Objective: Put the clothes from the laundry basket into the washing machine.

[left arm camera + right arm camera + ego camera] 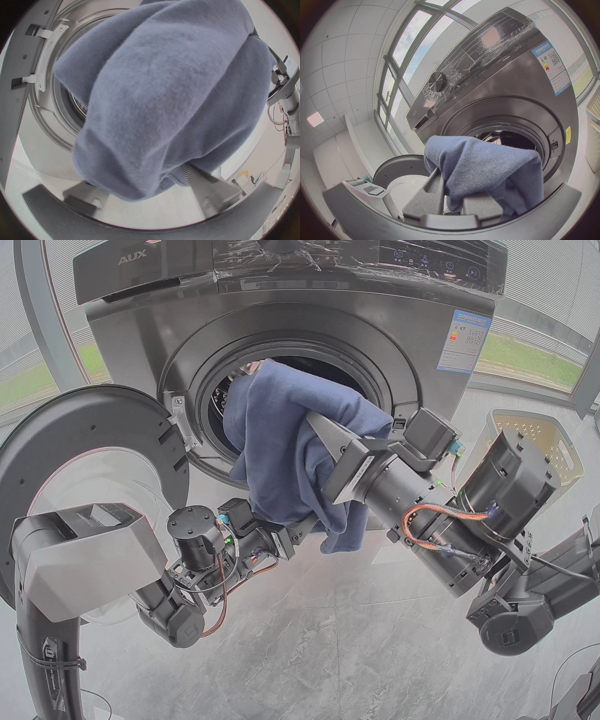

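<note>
At the open porthole (350,374) of one dark grey metal front-loading washing machine (400,352), one soft blue fleece garment (281,446) hangs across the opening, its lower part drooping outside below the rim. Of two grippers, the right gripper (456,190) is clenched on the upper fold. The left gripper (303,529) sits under the hem, and it is still open, not yet gripping. Releasing now, with much cloth outside, could drop it to the floor. One round door (81,446) stands open. One cream perforated plastic laundry basket (537,434) stands on the right.
</note>
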You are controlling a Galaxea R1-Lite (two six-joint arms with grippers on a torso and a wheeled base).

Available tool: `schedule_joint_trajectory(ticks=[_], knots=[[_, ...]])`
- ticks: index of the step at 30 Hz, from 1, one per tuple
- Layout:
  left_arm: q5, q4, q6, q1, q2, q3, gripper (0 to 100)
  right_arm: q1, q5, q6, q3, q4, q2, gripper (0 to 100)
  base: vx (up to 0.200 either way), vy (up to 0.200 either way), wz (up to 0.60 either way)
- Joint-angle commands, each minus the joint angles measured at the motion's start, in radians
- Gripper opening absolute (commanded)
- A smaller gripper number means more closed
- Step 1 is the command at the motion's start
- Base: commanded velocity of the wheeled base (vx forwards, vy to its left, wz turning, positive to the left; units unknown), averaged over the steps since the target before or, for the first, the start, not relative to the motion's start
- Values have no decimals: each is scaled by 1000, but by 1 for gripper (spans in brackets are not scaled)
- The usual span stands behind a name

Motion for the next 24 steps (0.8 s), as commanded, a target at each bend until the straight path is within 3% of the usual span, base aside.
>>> schedule_joint_trajectory(ticks=[1,8,14,18,24], knots=[[13,0,6,-10,-18,10,0,-4,0,-2,16,-3,0,0,0,0,0],[31,0,7,-18,-163,158,0,-35,0,-8,30,-2,6,0,0,0,0],[19,0,-1,-58,-334,334,0,-73,2,-11,52,-3,15,0,0,0,0],[6,0,-1,-122,-476,478,0,-86,5,-11,95,-34,47,0,0,0,0],[-9,0,6,-125,-542,550,0,-81,9,-14,144,-72,69,0,0,0,0]])
